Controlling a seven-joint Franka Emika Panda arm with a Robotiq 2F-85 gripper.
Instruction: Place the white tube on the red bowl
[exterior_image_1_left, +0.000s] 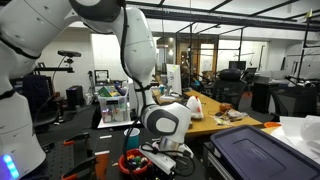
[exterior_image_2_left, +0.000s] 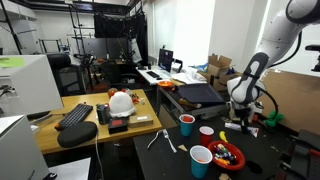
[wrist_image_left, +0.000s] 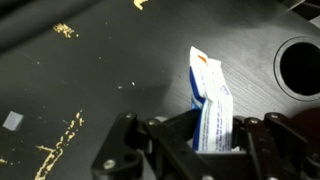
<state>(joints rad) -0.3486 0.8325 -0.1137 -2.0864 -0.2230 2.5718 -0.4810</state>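
In the wrist view my gripper (wrist_image_left: 212, 135) is shut on the white tube (wrist_image_left: 208, 95), which has blue print and sticks out from between the jaws over a dark tabletop. The red bowl (exterior_image_2_left: 228, 155), low and wide with small coloured pieces in it, sits on the black table in front of and below my gripper (exterior_image_2_left: 240, 120) in an exterior view. It also shows under the arm as the red bowl (exterior_image_1_left: 132, 161), beside my gripper (exterior_image_1_left: 160, 148). The tube shows as a white strip at my gripper in the second exterior view.
A red cup (exterior_image_2_left: 186, 124), a blue cup (exterior_image_2_left: 207, 133) and a blue-and-white cup (exterior_image_2_left: 201, 160) stand near the bowl. A dark round opening (wrist_image_left: 300, 65) lies right of the tube. A wooden desk (exterior_image_2_left: 75, 135) carries a keyboard and clutter.
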